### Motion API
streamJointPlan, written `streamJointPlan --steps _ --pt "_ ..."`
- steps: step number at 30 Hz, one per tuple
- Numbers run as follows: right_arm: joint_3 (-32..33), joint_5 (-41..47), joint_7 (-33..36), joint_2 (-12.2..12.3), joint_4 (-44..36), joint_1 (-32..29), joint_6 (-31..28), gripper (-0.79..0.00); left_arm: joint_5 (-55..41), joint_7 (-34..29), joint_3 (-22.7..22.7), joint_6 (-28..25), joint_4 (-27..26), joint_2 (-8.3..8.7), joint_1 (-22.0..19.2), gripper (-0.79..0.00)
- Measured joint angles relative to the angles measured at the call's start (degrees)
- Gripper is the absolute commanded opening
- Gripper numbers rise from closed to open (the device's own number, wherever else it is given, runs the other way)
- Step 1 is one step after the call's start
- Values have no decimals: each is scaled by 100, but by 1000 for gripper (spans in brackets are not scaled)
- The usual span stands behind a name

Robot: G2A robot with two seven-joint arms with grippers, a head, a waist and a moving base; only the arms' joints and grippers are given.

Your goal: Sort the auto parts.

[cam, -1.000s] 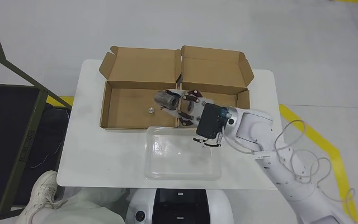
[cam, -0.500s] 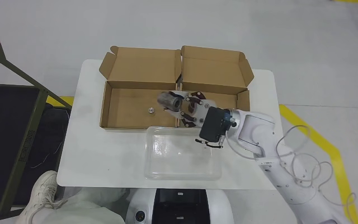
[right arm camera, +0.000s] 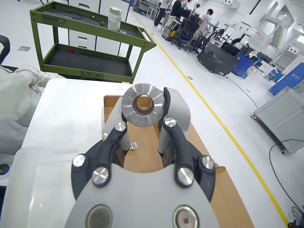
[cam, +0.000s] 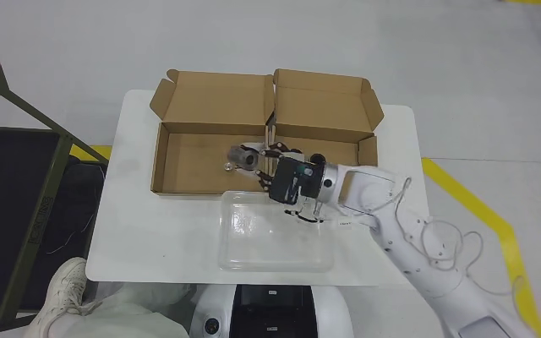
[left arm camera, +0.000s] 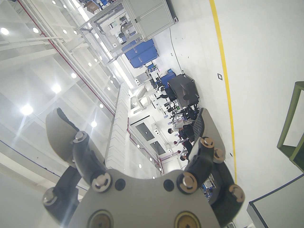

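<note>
Currently right jaws clamp a flanged metal bushing (right arm camera: 142, 117) over the left cardboard box (cam: 190, 171), near a small metal stud (right arm camera: 133, 145) inside it; left jaws wide, empty.

Overhead camera plus two wrist cameras
Top view looks straight down on the worktop (cam: 144, 220); right wrist view, close behind the right gripper (right arm camera: 142, 112), shares its box (right arm camera: 142, 141); left wrist view, behind the left gripper (left arm camera: 129, 119), faces the hall

A green cart (cam: 34, 203) stands on the floor just past the left edge of the white surface (cam: 135, 228). A pale bottle (right arm camera: 114, 18) stands on its top shelf. A yellow line (cam: 465, 194) runs along the floor past the right edge. Black chairs (right arm camera: 187, 33) sit far off.
</note>
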Motion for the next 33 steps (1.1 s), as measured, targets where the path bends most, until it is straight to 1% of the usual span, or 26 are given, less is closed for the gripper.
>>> streamJointPlan --steps 7,13,21,33 --pt "-337 306 397 -185 761 434 113 -785 0 0 0 0 0 0 0 0" --pt "-653 661 723 -377 1447 821 100 -785 0 0 0 0 0 0 0 0" --pt "-1069 1117 1318 -674 2319 1343 133 -785 0 0 0 0 0 0 0 0" --pt "-1563 1462 1875 -1147 3543 1960 377 -785 0 0 0 0 0 0 0 0"
